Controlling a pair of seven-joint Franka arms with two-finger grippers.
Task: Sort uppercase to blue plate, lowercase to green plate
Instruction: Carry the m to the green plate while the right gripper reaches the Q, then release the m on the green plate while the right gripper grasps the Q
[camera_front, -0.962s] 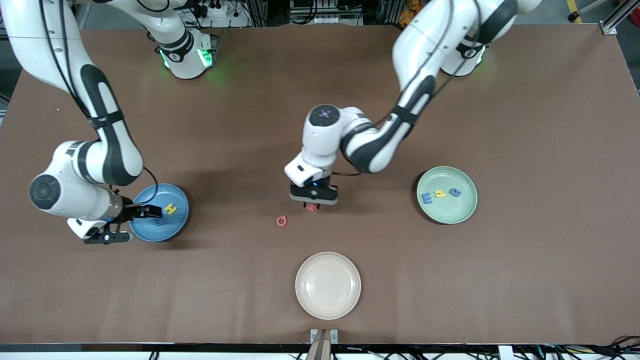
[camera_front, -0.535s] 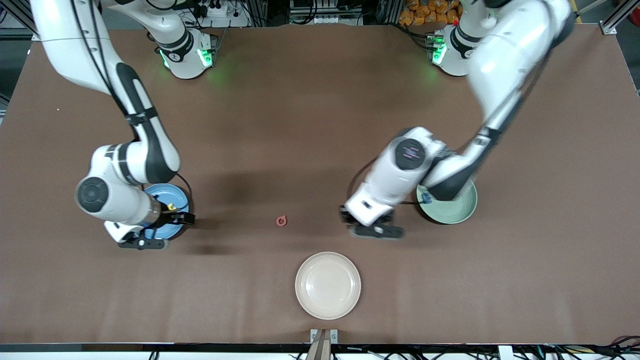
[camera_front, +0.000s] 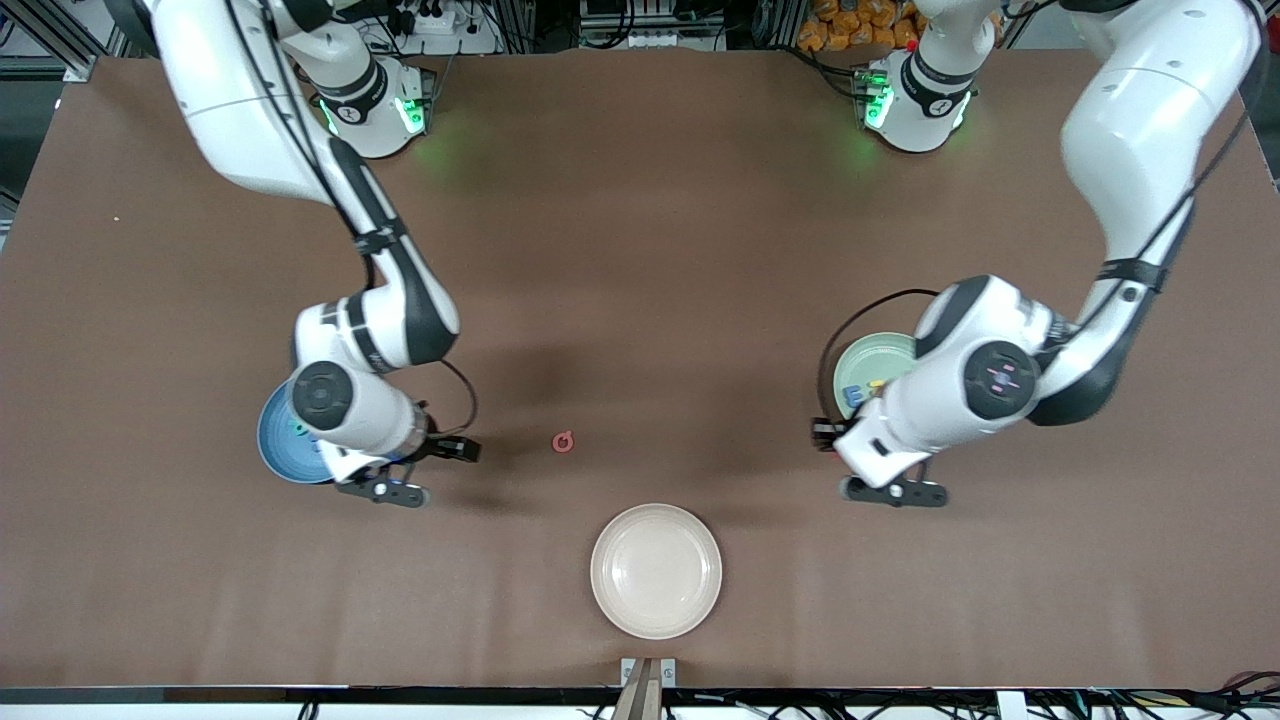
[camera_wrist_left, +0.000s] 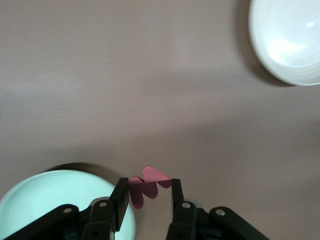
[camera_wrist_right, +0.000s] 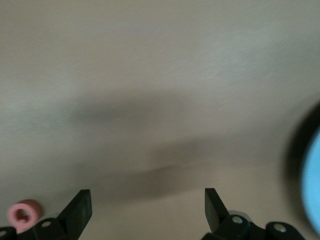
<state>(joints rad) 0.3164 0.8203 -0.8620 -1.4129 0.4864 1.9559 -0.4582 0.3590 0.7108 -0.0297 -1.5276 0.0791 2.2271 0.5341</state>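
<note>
Cream-white plate (camera_front: 655, 570), nearest the front camera: bare, no part in the sort.

Pinkish-red Q (camera_front: 564, 441), flat on the counter (camera_front: 640, 250) between the two arms, apart from every plate: not yet sorted, owed to the blue plate.

Right gripper (camera_front: 455, 450), low beside the blue plate, toward the Q: fingers wide apart, holding nothing.

Left gripper (camera_wrist_left: 146, 192), at the green plate's edge: fingers clamped on the pinkish-red w (camera_wrist_left: 145, 186), not yet released.

Blue plate (camera_front: 272, 440), right arm's end: mostly hidden under the arm, contents mostly out of sight.

Green plate (camera_front: 870, 358), left arm's end: blue and yellow letters (camera_front: 862, 392) lying in it, count hidden by the arm.

Outstanding, by judgement: w into green, Q into blue.
</note>
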